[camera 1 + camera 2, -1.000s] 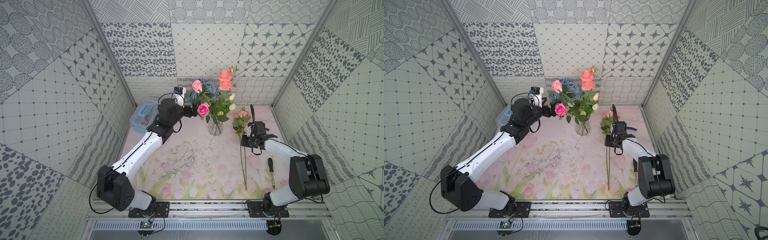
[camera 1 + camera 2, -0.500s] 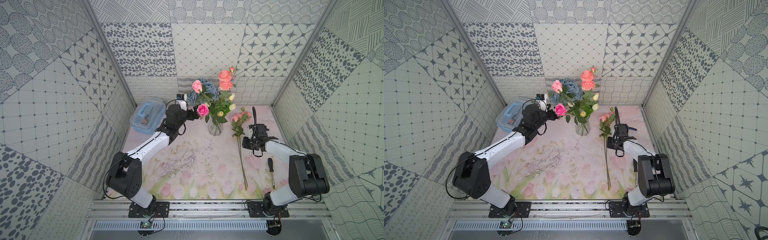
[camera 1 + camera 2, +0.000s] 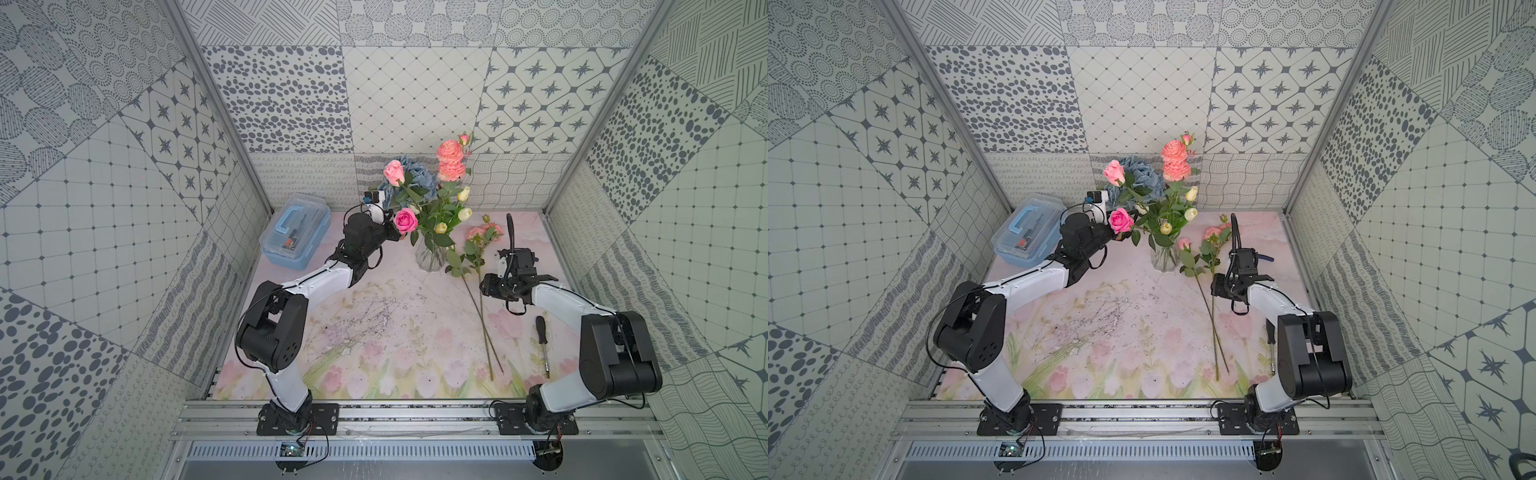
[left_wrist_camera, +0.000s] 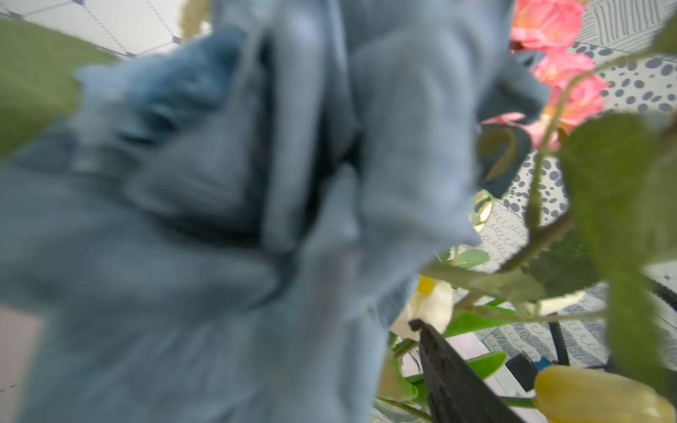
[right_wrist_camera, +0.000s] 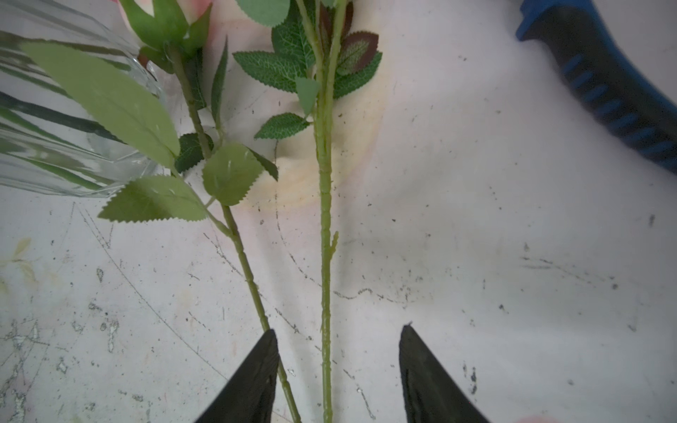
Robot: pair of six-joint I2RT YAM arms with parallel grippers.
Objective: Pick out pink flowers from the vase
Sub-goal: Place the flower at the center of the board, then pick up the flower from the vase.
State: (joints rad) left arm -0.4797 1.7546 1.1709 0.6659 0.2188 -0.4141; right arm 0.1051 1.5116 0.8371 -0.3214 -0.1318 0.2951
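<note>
The clear ribbed vase (image 3: 430, 259) stands at the back of the table and shows in both top views. It holds pink flowers: a magenta rose (image 3: 405, 220), a pale pink bud (image 3: 393, 171) and salmon ruffled roses (image 3: 451, 160). My left gripper (image 3: 395, 233) is tucked right under the magenta rose. Only one finger (image 4: 439, 366) shows in the left wrist view; blue petals hide the other. Two more pink flowers (image 3: 482, 232) lie on the table beside the vase, with their stems (image 5: 324, 219) running between the fingers of my open right gripper (image 5: 337, 337), which holds nothing.
A dusty-blue hydrangea (image 3: 415, 174) and cream tulips (image 3: 463, 193) share the vase. A blue-lidded clear box (image 3: 295, 232) sits at the back left. A screwdriver (image 3: 541, 345) lies by the right arm, a blue-black handle (image 5: 604, 80) near the right gripper, and the tabletop is scratched in the middle.
The left arm has swung right, bringing its gripper under the magenta rose. My right gripper has opened and let go of the flower, which now lies flat on the table.
</note>
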